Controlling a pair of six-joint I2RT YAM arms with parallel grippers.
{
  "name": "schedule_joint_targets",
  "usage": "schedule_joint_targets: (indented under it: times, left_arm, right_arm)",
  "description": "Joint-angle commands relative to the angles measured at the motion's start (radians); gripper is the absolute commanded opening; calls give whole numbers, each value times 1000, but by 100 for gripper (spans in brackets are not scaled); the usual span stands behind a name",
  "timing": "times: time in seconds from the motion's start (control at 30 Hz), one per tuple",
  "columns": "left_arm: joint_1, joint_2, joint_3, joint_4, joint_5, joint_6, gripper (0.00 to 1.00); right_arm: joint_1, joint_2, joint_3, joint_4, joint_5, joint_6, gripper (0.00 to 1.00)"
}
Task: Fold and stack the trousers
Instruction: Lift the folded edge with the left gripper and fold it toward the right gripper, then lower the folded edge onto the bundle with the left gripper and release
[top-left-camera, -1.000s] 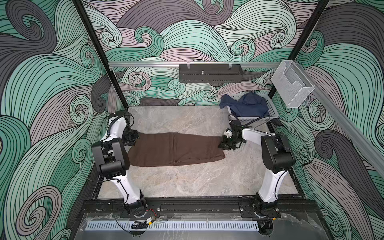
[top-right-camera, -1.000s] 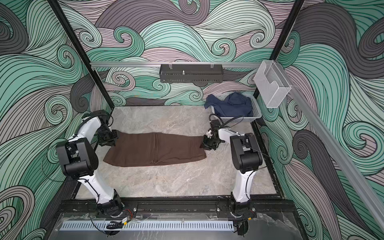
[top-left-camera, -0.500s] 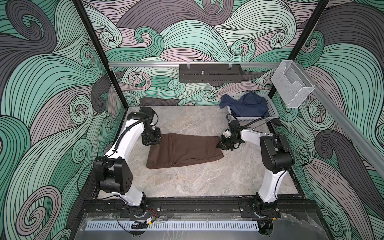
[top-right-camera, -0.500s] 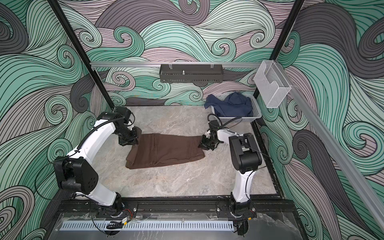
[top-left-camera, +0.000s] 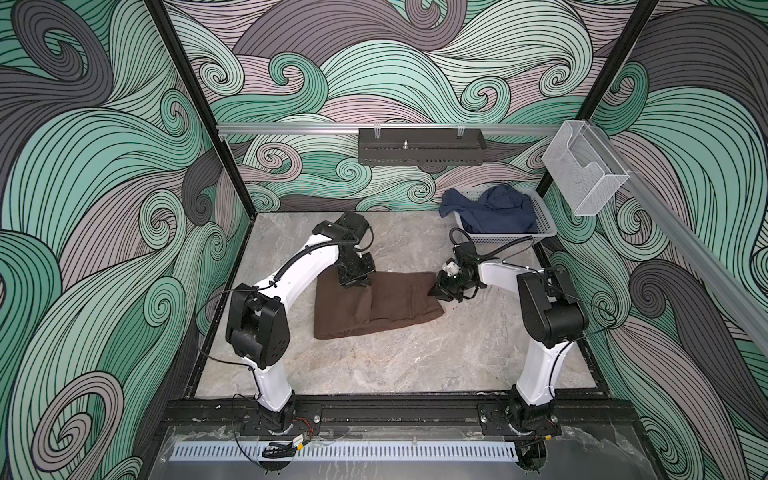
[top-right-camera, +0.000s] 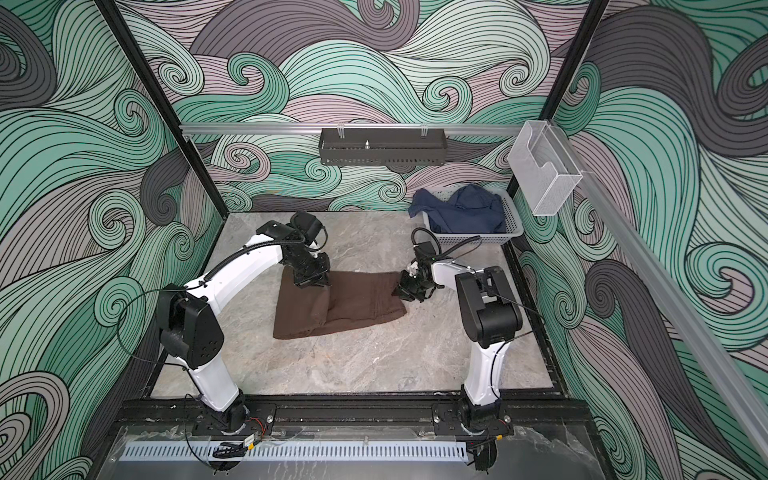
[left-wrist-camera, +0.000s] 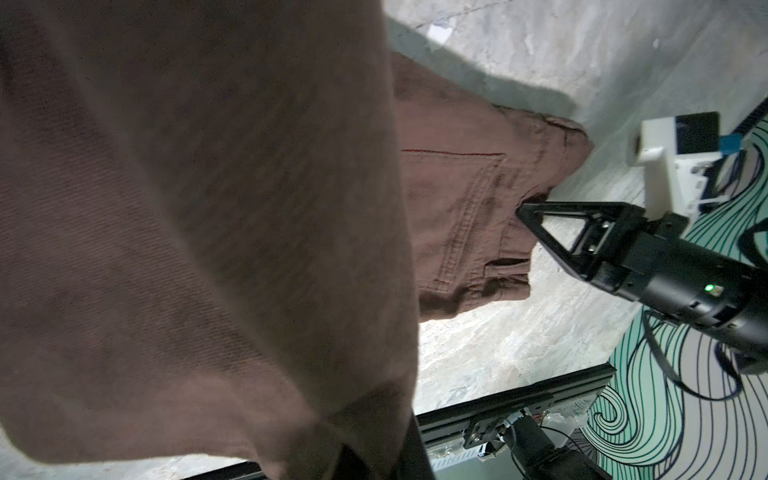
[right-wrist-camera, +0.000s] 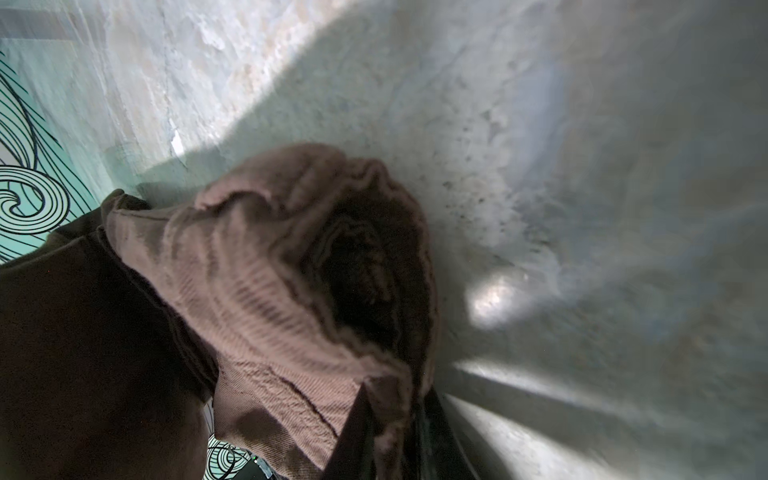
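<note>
Two pinches on the trousers (top-left-camera: 399, 303), lying mid-table: left gripper (top-left-camera: 354, 284) clamped shut on the leg end, folded rightward over the legs, right gripper (top-left-camera: 437, 291) nipping the waistband corner, bare table (top-left-camera: 415, 361) in front, basket (top-left-camera: 505, 240) with navy garment (top-left-camera: 494, 208) back right.
</note>
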Motion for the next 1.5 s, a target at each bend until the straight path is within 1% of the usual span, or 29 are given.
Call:
schedule_joint_targets:
  times: [0.0,0.1,0.33,0.53,0.8,0.93,1.23,1.37,1.47]
  left_arm:
    - [-45,35,67,56,22,-69,0]
    - [-77,80,99,72,21,-89,0]
    - [-145,209,234,66,35,-105,0]
    - [-171,313,339,38,51,-106,0]
    - [-202,404,473,4,64,-107,0]
    - [-217,433,469,33,104,-124,0]
    - [-232,480,479,65,127,-143,0]
    - [-238,507,500,49,127,-135,0]
    - [-230,513,510,49,97,-127,0]
  right_arm:
    - [21,22,-29,-13,2,17,17]
    - [22,25,-26,-12,-4,19,17]
    - [21,38,-16,-12,-13,20,17]
    - [22,52,-13,1,-26,31,17]
    - [21,64,-6,1,-33,29,17]
    - [21,71,-4,3,-37,28,17]
    - [22,71,-6,2,-38,30,17]
    - [20,67,-8,3,-37,29,17]
    - [20,65,-11,2,-35,31,17]
